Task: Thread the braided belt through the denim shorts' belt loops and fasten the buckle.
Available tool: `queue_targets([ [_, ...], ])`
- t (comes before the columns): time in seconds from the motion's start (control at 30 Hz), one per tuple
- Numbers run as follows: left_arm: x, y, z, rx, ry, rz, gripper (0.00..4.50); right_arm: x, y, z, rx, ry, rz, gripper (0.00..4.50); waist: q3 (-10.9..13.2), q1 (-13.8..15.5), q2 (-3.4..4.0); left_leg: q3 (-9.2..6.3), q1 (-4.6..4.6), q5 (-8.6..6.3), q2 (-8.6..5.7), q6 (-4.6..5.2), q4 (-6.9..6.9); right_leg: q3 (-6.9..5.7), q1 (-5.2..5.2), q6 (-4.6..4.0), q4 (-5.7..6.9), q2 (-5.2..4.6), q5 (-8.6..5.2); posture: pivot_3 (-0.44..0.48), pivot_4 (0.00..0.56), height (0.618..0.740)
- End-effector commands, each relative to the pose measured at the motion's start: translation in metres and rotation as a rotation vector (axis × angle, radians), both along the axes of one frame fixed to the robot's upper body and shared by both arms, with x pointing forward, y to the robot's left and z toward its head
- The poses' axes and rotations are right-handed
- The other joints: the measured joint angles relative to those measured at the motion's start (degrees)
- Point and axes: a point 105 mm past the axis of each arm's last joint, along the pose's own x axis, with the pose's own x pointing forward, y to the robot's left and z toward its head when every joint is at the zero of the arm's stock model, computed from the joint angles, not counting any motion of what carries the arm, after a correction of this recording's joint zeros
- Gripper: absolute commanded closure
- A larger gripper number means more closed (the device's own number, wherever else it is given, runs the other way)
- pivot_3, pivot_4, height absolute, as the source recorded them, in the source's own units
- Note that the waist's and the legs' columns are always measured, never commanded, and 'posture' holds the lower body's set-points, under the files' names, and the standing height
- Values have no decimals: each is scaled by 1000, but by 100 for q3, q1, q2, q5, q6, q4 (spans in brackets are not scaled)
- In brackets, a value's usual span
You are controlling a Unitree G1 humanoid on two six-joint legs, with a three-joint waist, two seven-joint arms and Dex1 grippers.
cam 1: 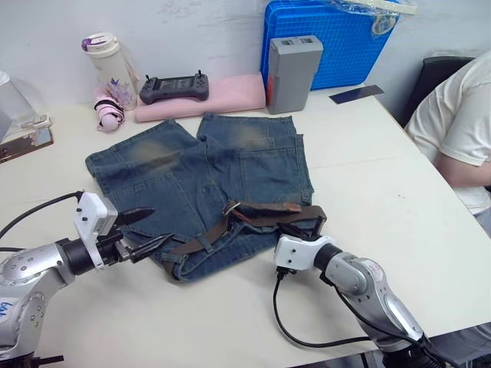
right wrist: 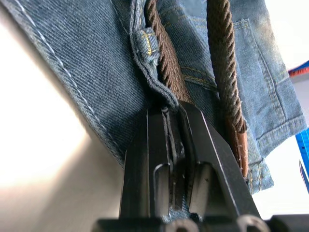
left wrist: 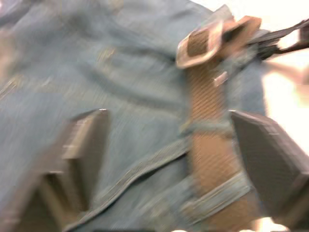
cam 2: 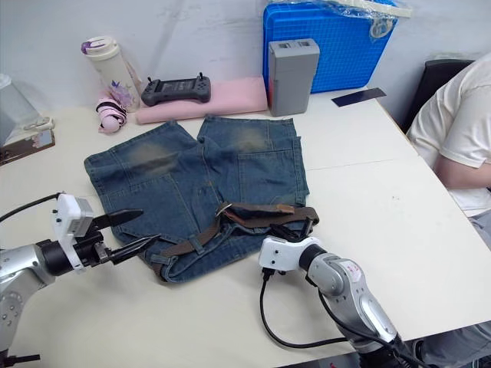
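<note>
Lying flat on the white table (cam 1: 383,176), the denim shorts (cam 1: 207,176) have the waistband toward the robot and the legs pointing away. Braided belt (cam 1: 265,217) runs along the waistband, partly under the belt loops (left wrist: 207,128); silver buckle (cam 1: 229,208) sits approx. mid-waistband, w/ the belt's tan leather tip (cam 1: 291,207) lying toward the waistband's right end.

Left gripper (cam 1: 149,230): hovering at the shorts' left edge, fingers (cam 1: 138,215) spread apart, nothing between them. Left wrist view shows the belt passing under two loops, buckle (left wrist: 199,44) beyond; that view is blurred.

Right gripper (right wrist: 169,113): at the waistband's right end, fingers pressed together and clamped on the waistband edge where the belt (right wrist: 166,63) enters the fold. Whether belt, denim or both sit in the pinch: cannot tell. A second run of belt passes just beside the fingers, ending in the leather tip (right wrist: 241,145).

Background, far side of table:
- pink folded cloth (cam 1: 230,96) w/ a black handheld controller (cam 1: 175,87) on top
- grey box (cam 1: 293,73) standing upright, blue crate (cam 1: 337,38) behind it
- bottle w/ purple lid (cam 1: 111,69), near left
- clipboard (cam 1: 23,142) at far left edge

Person in a cream shirt (cam 1: 460,130) seated at the right side of the table.
</note>
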Motion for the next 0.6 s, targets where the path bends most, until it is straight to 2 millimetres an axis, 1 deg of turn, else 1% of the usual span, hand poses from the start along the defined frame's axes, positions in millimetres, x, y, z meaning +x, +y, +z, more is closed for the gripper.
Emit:
queue_targets([
  [0.03, -4, -10, -11, 58, -3, 15, 73, -5, 4, -20, -30, 86, 3, 4500, 0, -6, 0, 1, 4, 1, 0, -2, -3, 0, 1, -2, 2, 0, -1, 0, 150, 676],
  [0.1, 2, -2, -28, 155, 5, 80, 73, -5, 6, -20, -26, 86, 9, 4500, 1, -8, -3, 1, 13, 6, 1, -11, -12, 1, 4, -5, 3, 2, -2, 0, 150, 676],
  [0.13, 5, 3, -32, 193, 3, 103, 73, -5, 7, -19, -25, 85, 11, 4500, 1, -6, -4, 4, 21, 8, 1, -15, -23, 4, 7, -6, 3, 1, -3, 0, 150, 676],
  [0.2, 10, 8, -36, 247, -13, 132, 73, -5, 8, -19, -24, 84, 14, 4500, 2, -5, -6, 5, 38, 11, 3, -20, -39, 4, 15, -13, 3, 1, -6, 0, 150, 676],
  [0.33, 10, 9, -53, 446, -25, 82, 73, -5, 9, -18, -24, 82, 18, 4500, 3, -15, -7, 4, 43, 12, 7, -22, -49, 4, 15, -19, 3, 5, -9, 0, 150, 676],
  [0.47, 19, 21, -57, 524, -49, 175, 73, -5, 10, -16, -16, 77, 12, 4500, 4, -21, -7, 6, 45, 12, 8, -23, -54, 6, 15, -19, 3, 6, -9, 0, 150, 676],
  [0.5, 18, 32, -62, 578, -42, 210, 73, -6, 9, -15, -17, 75, 8, 4500, 4, -25, -7, 6, 45, 13, 8, -24, -54, 5, 15, -19, 4, 6, -9, 0, 150, 676],
  [0.57, 15, 63, -69, 659, -12, 326, 73, -8, 5, -15, -14, 74, -25, 4500, 2, -47, -5, 6, 48, 13, 9, -24, -56, 6, 15, -19, 5, 7, -9, 0, 150, 676],
  [0.6, 14, 73, -71, 674, -7, 366, 73, -8, 3, -15, -13, 75, -36, 4500, 0, -47, -1, 9, 53, 13, 10, -25, -64, 9, 16, -22, 5, 8, -10, 0, 150, 676],
])
